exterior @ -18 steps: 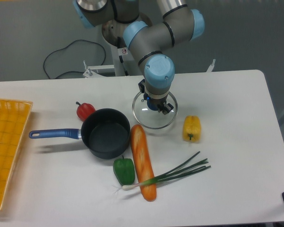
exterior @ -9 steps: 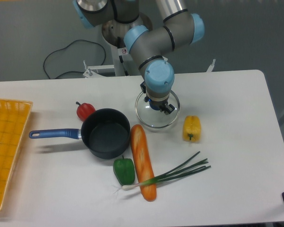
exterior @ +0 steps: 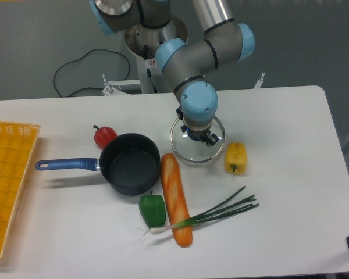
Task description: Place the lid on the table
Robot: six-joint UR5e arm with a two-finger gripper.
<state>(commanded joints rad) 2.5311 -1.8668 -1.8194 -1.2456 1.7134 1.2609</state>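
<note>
Lid (exterior: 193, 152), no legible markings, is gripped at its knob by the end effector (exterior: 198, 135) over the table (exterior: 291, 174).

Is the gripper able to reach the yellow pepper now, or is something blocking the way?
Probably not yet. The gripper sits over the lid and seems occupied with its knob, so it must let go first. Otherwise the yellow pepper lies just beside the lid on open table, nothing over it.
</note>
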